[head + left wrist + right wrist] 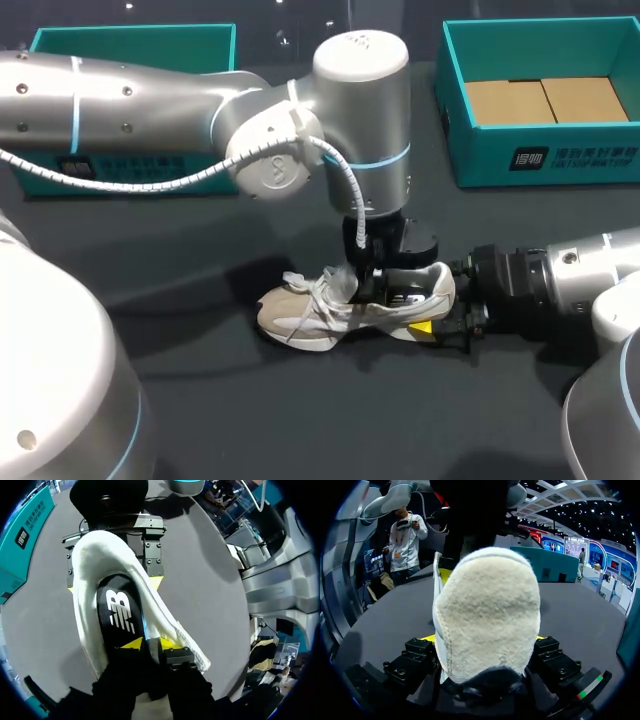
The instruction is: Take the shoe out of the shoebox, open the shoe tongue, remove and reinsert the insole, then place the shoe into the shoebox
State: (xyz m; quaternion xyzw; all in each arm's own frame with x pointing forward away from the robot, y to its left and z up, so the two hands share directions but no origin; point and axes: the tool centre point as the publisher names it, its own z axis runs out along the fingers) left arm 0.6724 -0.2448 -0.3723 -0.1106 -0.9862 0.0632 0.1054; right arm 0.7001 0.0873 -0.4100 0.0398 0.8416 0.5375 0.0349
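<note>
Shoe rests on the table, out of the shoebox, toe toward the left arm's side. The black insole lies inside the shoe. Right gripper is clamped across the heel from both sides, judged to be steadying the shoe while the insole is worked. Left gripper reaches down into the opening at the insole's edge. Whether it has hold of the insole cannot be told. The shoebox stands open, well apart beyond the right arm.
</note>
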